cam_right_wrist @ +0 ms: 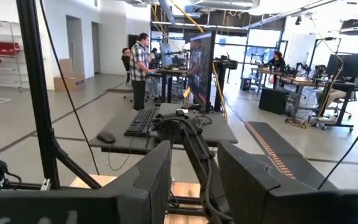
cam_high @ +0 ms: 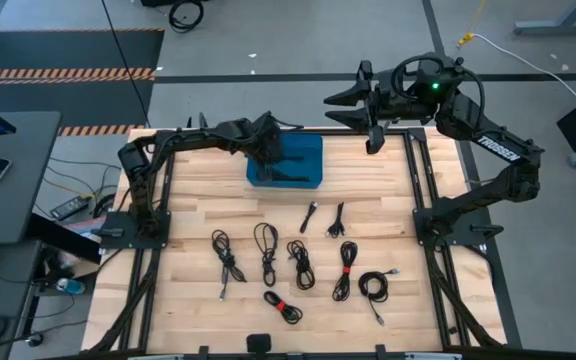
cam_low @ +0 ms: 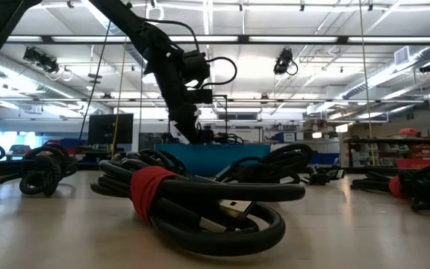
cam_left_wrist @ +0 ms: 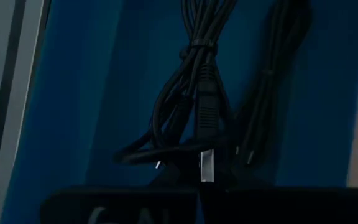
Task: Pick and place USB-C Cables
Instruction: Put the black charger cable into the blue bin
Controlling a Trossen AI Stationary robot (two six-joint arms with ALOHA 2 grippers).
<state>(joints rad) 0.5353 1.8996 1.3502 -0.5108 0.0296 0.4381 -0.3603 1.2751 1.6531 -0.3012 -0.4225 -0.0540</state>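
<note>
Wrist-only: cable inside blue bin

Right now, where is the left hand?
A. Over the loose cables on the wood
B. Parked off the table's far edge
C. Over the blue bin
C: the high view shows the left hand above the blue bin, and its wrist view looks down on a cable bundle against the bin's blue floor.

Four cameras: overhead, counter-level, two wrists.
The high view looks straight down on the counter; the low view skims its surface; both share the blue bin, which the left wrist sees close up.
</note>
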